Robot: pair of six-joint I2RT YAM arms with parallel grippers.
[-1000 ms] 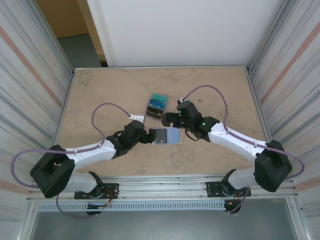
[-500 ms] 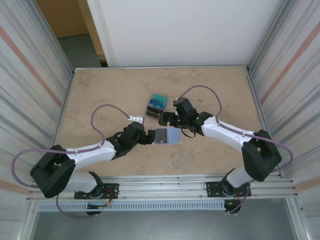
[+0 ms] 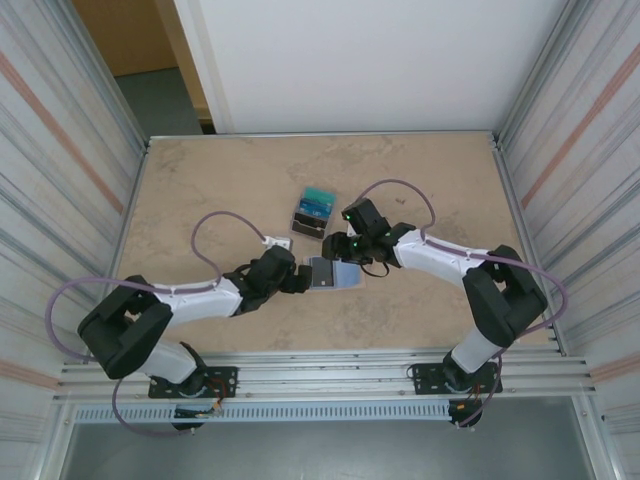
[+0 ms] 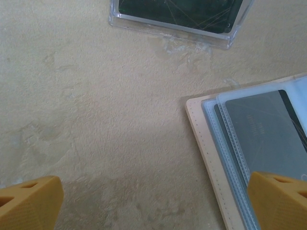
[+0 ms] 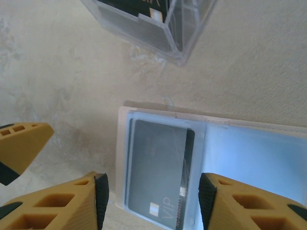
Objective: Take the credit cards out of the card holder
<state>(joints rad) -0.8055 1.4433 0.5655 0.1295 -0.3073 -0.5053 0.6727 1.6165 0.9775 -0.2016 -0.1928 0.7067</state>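
Right fingers (image 5: 57, 206) half apart over glossy dark card (image 5: 158, 167) in clear-sleeved card holder (image 5: 254, 153); left fingers (image 4: 29, 201) spread.

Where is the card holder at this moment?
In the top view the card holder lies open near centre, the left gripper at its left edge, the right gripper over it, a clear case behind.

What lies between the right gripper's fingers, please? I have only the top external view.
Observer: A dark card marked VIP, tucked in the holder's clear sleeve. The right gripper straddles it, jaws apart.
Operator: Thank you. How is the left gripper placed?
Observer: The left gripper is wide open, and one finger hangs over the holder's tan edge.
Operator: Is anything close by?
Observer: A clear case with a divider lies just beyond the holder, apart from it.
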